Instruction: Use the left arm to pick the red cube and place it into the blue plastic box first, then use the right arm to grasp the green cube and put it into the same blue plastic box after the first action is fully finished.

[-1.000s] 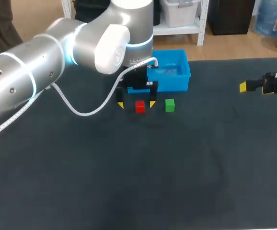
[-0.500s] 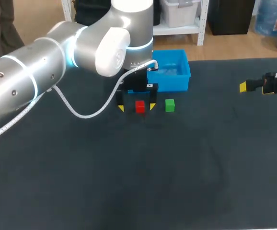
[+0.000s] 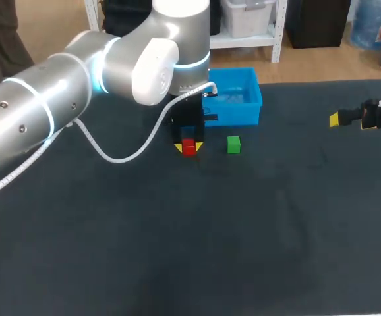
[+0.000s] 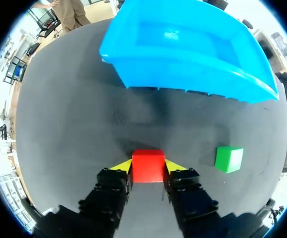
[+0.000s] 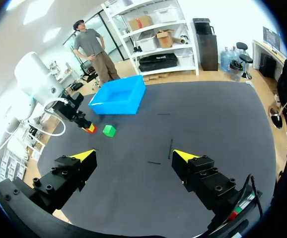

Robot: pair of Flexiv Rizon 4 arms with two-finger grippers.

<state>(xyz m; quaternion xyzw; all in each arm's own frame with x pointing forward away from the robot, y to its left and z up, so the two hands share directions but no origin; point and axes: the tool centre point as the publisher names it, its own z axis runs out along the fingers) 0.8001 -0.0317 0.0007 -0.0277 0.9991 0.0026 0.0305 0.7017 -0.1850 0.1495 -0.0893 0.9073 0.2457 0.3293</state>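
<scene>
Left jaws have just clamped the red cube [image 4: 148,165] (right jaws wait apart), so lifting can begin.

Dark matte table [image 3: 256,250] top

Head view: fixed high behind the robot, angled down over the whole worktop [image 3: 243,230], far edge included. Left wrist view: very near, looking along its fingers [image 4: 176,166] toward the far blue box [image 4: 183,44]. Right wrist view: well back at the right, facing forward across the worktop. Shared by all three: blue box, red cube [image 3: 189,146], green cube [image 3: 233,144].
</scene>
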